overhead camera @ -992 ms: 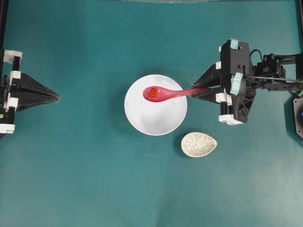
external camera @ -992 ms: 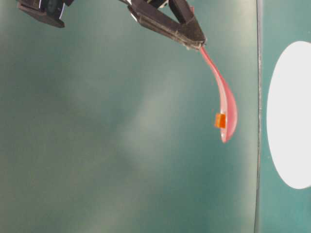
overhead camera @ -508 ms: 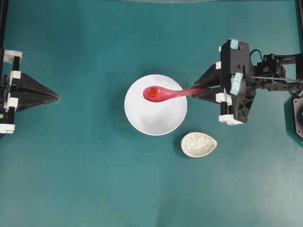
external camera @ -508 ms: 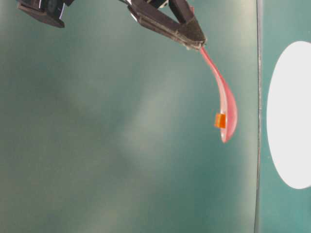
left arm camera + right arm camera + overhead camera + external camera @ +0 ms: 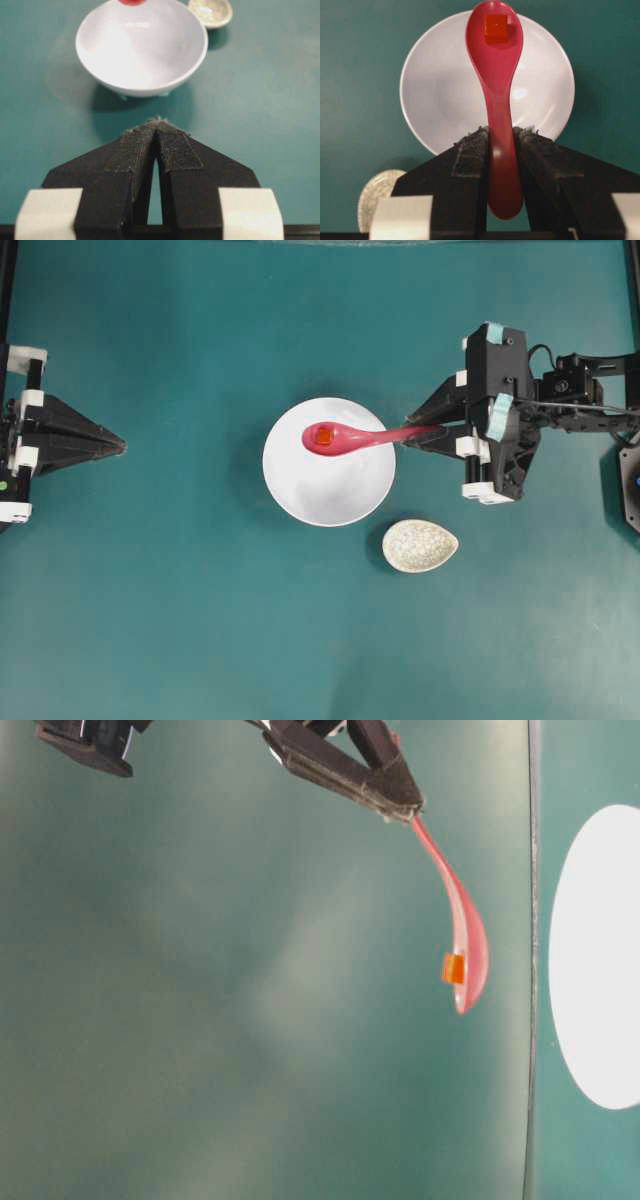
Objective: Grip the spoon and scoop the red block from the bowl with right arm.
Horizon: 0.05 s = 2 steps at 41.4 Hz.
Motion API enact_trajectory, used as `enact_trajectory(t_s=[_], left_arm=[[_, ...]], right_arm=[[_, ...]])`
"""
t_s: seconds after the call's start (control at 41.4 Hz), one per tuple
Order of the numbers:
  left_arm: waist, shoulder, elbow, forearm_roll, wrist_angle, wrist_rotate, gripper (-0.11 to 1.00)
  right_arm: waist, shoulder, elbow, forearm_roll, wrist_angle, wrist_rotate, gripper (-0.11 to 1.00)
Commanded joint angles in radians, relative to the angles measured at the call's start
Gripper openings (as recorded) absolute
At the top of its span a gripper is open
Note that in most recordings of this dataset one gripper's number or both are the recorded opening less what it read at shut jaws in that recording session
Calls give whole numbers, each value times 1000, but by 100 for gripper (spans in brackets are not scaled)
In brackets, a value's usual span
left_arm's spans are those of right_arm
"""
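- The red block [image 5: 496, 26] sits in the scoop of the spoon [image 5: 496, 95], held above the bowl [image 5: 329, 485].
- The right pincer [image 5: 501, 137] clamps the spoon's handle.
- A speckled dish [image 5: 420, 545] lies just beside the bowl on the table [image 5: 200, 620].
- The left pincer [image 5: 157, 127], fingers pressed together and empty, rests well apart.

Black right arm [image 5: 520, 420] with white brackets, teal tape patches, black cables

Left gripper [image 5: 157, 131] closed, right gripper [image 5: 500, 137] clamped.
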Motion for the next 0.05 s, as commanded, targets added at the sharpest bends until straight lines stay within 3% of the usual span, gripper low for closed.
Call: enact_trajectory(t_s=[0.0, 0.024], left_arm=[[-2, 5, -26, 2, -11, -2, 0], [-2, 5, -26, 3, -11, 0, 0]], right_arm=[[2, -17, -28, -2, -11, 0, 25], [2, -17, -28, -2, -11, 0, 25]])
